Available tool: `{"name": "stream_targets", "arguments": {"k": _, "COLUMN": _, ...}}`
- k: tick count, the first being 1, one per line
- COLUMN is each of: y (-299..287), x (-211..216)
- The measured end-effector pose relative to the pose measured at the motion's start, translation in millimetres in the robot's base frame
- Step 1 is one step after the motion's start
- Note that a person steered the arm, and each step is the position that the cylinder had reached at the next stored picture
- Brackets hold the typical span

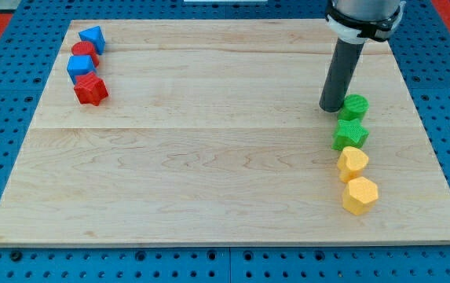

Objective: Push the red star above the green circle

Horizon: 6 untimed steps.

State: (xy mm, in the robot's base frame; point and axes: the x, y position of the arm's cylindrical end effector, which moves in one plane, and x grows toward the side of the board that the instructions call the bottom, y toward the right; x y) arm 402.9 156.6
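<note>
The red star (91,90) lies near the board's upper left, the lowest in a short column of blocks. The green circle (356,106) lies at the right side of the board, at the top of another column. My tip (332,107) rests on the board just left of the green circle, close to it or touching it. The red star is far across the board to the left of my tip.
Above the red star lie a blue block (80,67), a red circle (85,52) and a blue triangle-like block (93,37). Below the green circle lie a green star (350,134), a yellow block (353,163) and a yellow hexagon (360,195). The wooden board (209,157) sits on a blue perforated table.
</note>
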Motion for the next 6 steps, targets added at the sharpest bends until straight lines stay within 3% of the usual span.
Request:
{"name": "stream_targets", "arguments": {"k": 1, "y": -32, "x": 0}}
{"name": "stream_targets", "arguments": {"k": 3, "y": -171, "x": 4}}
{"name": "stream_targets", "arguments": {"k": 6, "y": -381, "x": 52}}
